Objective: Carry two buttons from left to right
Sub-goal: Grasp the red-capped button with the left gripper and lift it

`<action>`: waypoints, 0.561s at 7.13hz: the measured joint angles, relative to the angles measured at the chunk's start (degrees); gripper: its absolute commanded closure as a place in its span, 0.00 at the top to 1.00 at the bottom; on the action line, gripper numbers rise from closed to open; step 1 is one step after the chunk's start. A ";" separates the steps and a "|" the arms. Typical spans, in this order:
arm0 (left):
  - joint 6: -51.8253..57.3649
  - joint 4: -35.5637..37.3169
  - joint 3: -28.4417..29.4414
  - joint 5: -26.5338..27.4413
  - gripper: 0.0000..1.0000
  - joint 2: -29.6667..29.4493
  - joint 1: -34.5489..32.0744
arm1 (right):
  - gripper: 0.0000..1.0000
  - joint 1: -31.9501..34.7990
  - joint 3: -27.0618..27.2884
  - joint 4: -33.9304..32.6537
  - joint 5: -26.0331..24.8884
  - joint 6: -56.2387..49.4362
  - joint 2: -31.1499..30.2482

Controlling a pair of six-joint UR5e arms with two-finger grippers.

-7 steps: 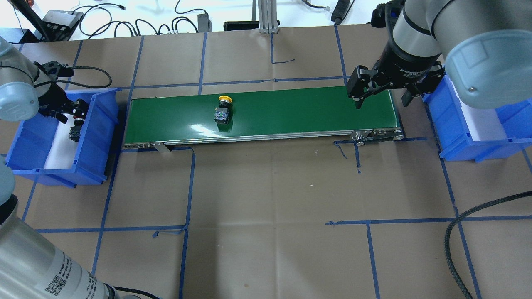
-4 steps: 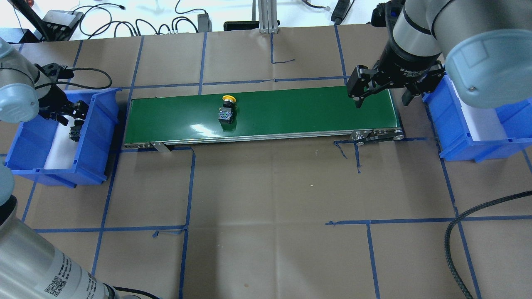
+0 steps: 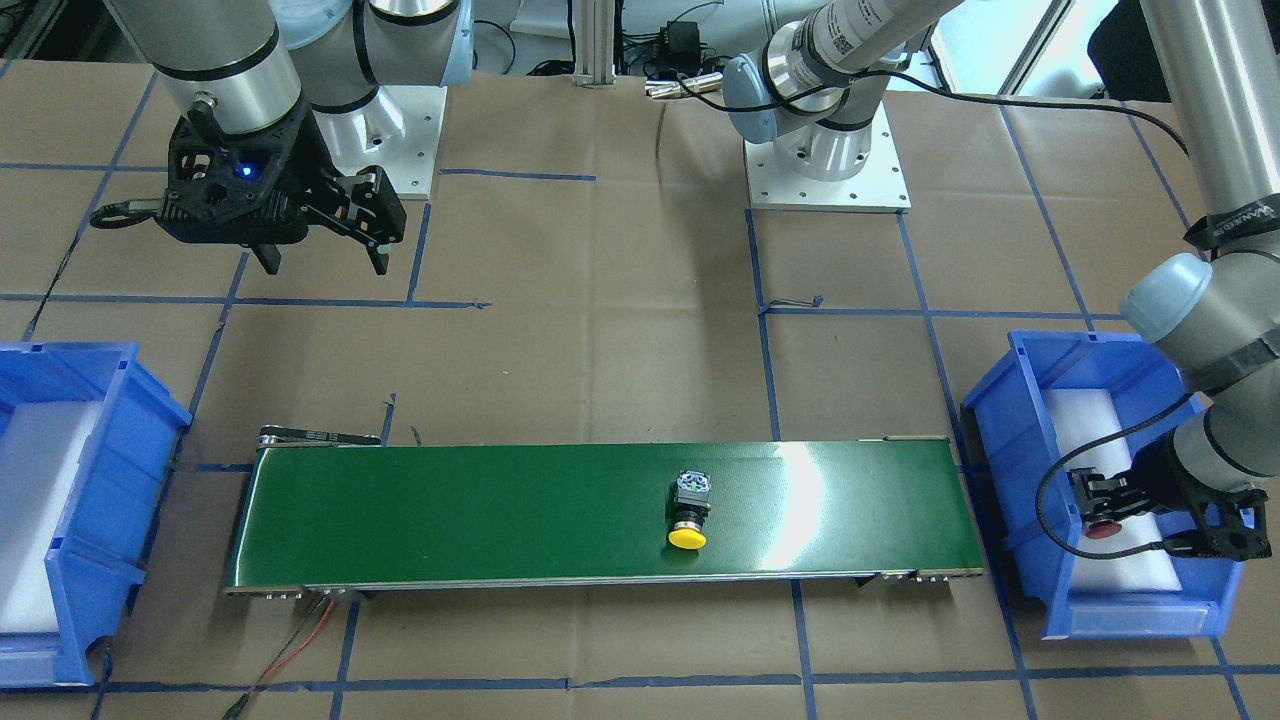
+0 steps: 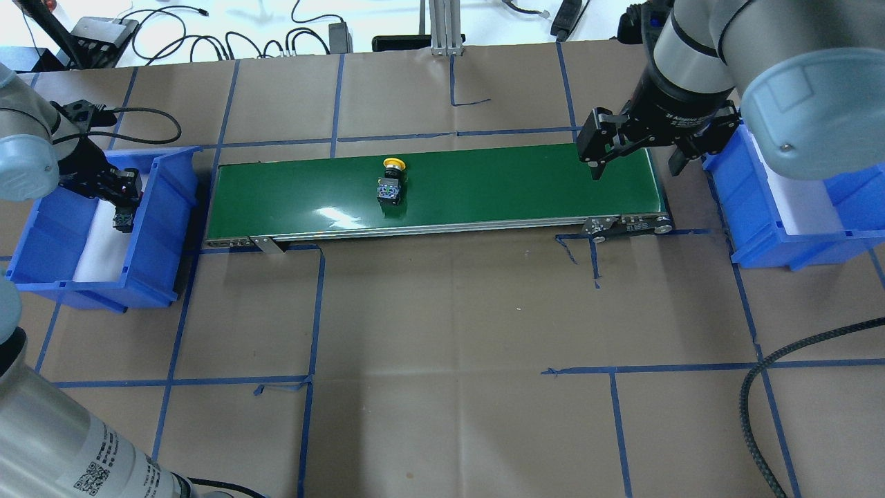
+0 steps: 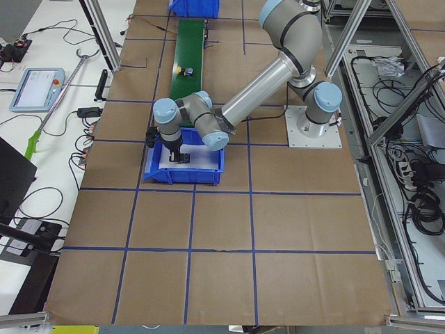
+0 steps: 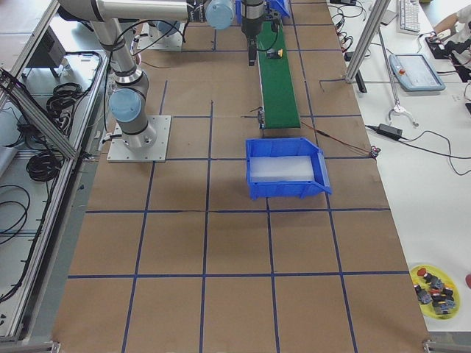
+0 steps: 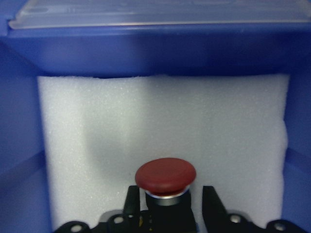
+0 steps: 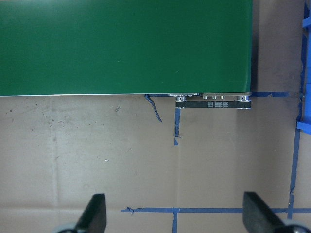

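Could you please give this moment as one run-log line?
left gripper: shut on red button, in bin | yellow button: on belt | right gripper: open, near belt end

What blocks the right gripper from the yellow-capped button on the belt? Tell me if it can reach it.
Probably yes. The right gripper hangs open over the table beside the right end of the belt, and the yellow-capped button lies mid-belt with only bare table and belt between them. It would have to travel along the belt.

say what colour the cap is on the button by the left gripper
Red; the button cap shows best in the left wrist view.
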 measured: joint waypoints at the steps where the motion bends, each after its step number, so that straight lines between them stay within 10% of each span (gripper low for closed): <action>1: 0.10 -1.71 1.42 -0.01 0.08 0.63 0.14 | 1.00 0.00 0.00 0.00 0.00 -0.01 0.00; 4: 0.44 -16.42 11.21 0.58 0.09 3.92 0.29 | 1.00 0.00 -0.06 -0.02 0.00 -0.01 0.00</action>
